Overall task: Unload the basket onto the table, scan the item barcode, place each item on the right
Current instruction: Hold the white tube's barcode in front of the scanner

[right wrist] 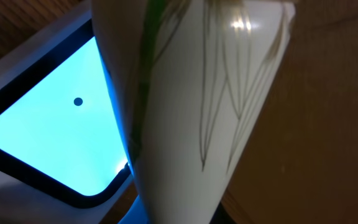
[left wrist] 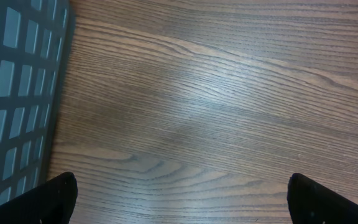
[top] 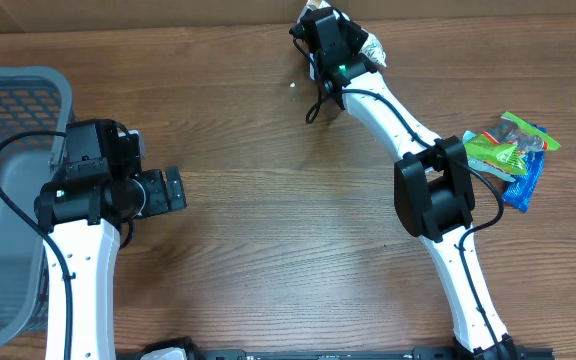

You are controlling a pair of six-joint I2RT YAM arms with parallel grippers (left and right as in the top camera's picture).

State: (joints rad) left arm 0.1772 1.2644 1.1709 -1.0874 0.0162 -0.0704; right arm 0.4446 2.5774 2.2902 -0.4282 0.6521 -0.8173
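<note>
No lettering can be read: the white packet (right wrist: 185, 93) shows only green and gold lines, and print on the snack packs (top: 513, 150) at three o'clock is too small.

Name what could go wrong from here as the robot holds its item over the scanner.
1. The white packet in the right gripper hangs over only one edge of the lit scanner window, and no barcode shows on its visible face: the scan may miss.
2. Its glossy surface throws glare, which may spoil a reading.
3. The right arm's elbow stands close to the snack packets; swinging back could knock them.
</note>
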